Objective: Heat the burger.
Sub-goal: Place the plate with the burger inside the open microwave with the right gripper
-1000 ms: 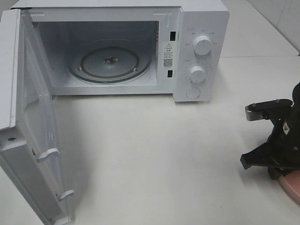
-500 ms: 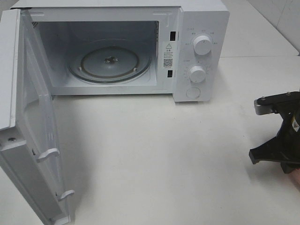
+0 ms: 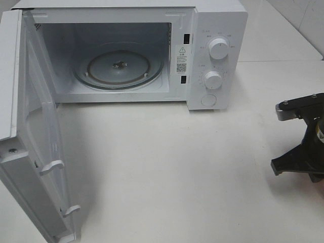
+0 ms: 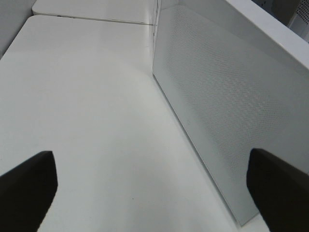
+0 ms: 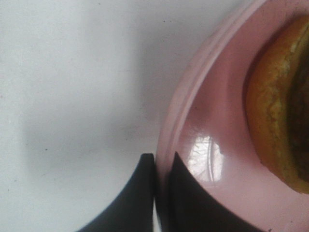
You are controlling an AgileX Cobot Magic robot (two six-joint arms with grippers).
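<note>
**Plate rim pinched at the table's right edge; microwave open**

The burger is shown only in the right wrist view. The burger is seen in part, as a golden-brown curved edge with a darker band beside it, and it is set on the glossy pink plate. The plate is laid on the white table [image 3: 167, 167].

The right gripper [image 5: 161, 166] is closed on the plate's raised rim. One dark finger [image 5: 140, 193] is placed outside the rim and the other inside it, so the rim is pinched between them with almost no gap. In the high view only the black body of this arm [image 3: 301, 157] is seen, at the right edge and well apart from the microwave [image 3: 212, 55]. Its fingertips are cut off by that edge.

The microwave is set at the back of the table. Its door [image 3: 30, 142] is swung wide to the left, and the glass turntable [image 3: 119, 66] inside is bare. Two white dials [image 3: 218, 49] are mounted on the panel to the right of the cavity.

The left gripper [image 4: 154, 193] is held with its fingers [image 4: 26, 188] spread wide, and nothing is between them. It is seen only in the left wrist view, above bare table just beside the door's perforated outer face [image 4: 227, 96], which it is not touching.
</note>
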